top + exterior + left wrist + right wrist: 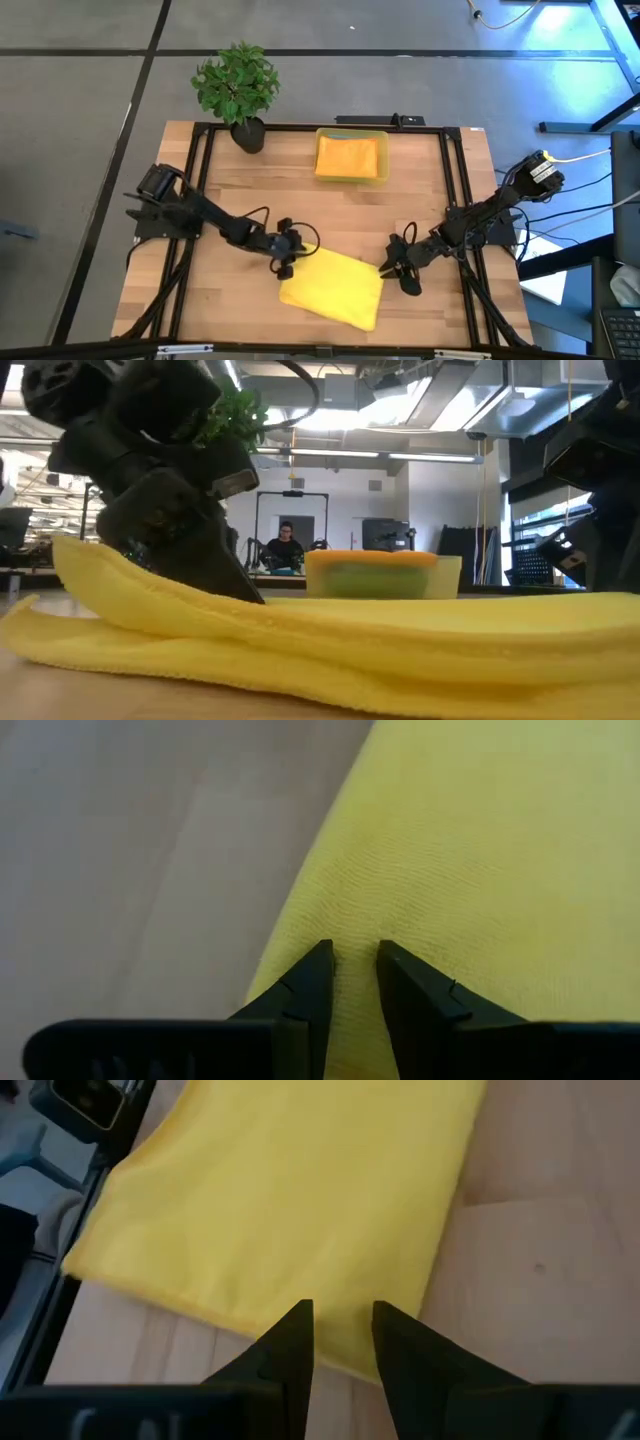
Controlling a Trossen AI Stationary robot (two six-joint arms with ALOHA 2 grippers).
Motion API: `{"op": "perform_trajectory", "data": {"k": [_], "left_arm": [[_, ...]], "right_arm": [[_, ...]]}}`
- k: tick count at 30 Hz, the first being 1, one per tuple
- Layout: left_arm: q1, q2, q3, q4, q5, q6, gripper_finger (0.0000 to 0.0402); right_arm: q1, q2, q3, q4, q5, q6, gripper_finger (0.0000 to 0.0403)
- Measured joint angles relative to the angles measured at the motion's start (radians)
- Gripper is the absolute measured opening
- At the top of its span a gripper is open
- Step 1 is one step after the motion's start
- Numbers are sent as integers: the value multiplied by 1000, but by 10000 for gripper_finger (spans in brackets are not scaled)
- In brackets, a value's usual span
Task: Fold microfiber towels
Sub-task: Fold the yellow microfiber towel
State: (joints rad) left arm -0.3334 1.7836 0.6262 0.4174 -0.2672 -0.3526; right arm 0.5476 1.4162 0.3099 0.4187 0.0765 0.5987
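Both grippers, left gripper (284,262) and right gripper (393,270), are at opposite edges of the yellow microfiber towel (333,289); soft, floppy, so best grabbed at corners.

— What's under the left gripper (352,970)?
— A yellow towel (335,288): soft, matt, finely ribbed cloth.
— And beside it?
— The table (420,200): pale, smooth wooden planks. The gripper's fingers (305,995) look like matt dark plastic.

Lab — robot rigs (290,525), concrete floor.
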Motion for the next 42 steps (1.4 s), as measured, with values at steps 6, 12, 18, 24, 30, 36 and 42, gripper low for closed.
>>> {"op": "perform_trajectory", "data": {"k": [6, 12, 18, 24, 30, 36, 42], "left_arm": [[50, -5, 54, -181, -2, 1, 78], [122, -1, 93, -206, -12, 153, 78], [207, 4, 131, -222, -162, 318, 78], [283, -7, 202, -223, -183, 339, 78], [215, -68, 283, -226, -86, 337, 78], [69, -68, 324, -220, -78, 333, 78], [-87, -68, 323, -277, -88, 229, 78]], "right_arm": [[5, 0, 15, -47, -1, 5, 107], [10, 0, 17, -66, -1, 54, 107], [27, 0, 17, -53, -1, 56, 107], [34, 0, 20, -23, -4, 51, 107], [34, -1, 57, 8, 33, -117, 107], [15, -44, 62, 240, 5, -360, 101], [-77, -214, -32, 235, -26, -395, 67]]}}
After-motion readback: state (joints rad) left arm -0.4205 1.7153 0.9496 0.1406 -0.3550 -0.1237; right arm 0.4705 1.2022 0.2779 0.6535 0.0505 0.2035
